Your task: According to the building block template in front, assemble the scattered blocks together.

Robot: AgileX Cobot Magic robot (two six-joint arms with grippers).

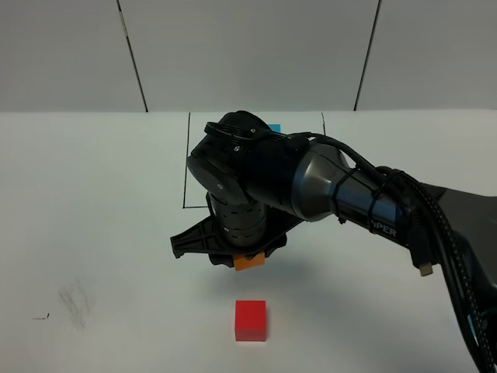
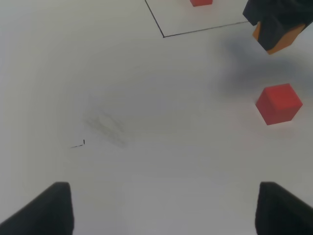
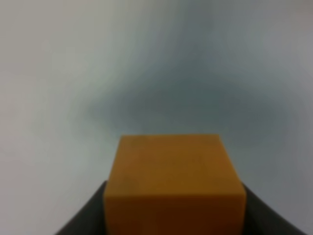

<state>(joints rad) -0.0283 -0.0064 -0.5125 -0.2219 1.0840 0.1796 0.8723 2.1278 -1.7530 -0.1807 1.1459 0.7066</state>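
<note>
The right gripper (image 1: 247, 258) is clamped on the orange cube (image 1: 250, 263), pinching two opposite sides, just outside the near edge of the black frame (image 1: 186, 167) and apparently raised off the table (image 1: 93, 202). The red cube (image 1: 251, 320) sits loose on the table, nearer the camera and apart from the orange one. A blue cube (image 1: 275, 128) peeks out behind the arm, inside the frame. The left gripper (image 2: 161, 213) hangs with jaws spread wide, holding nothing
</note>
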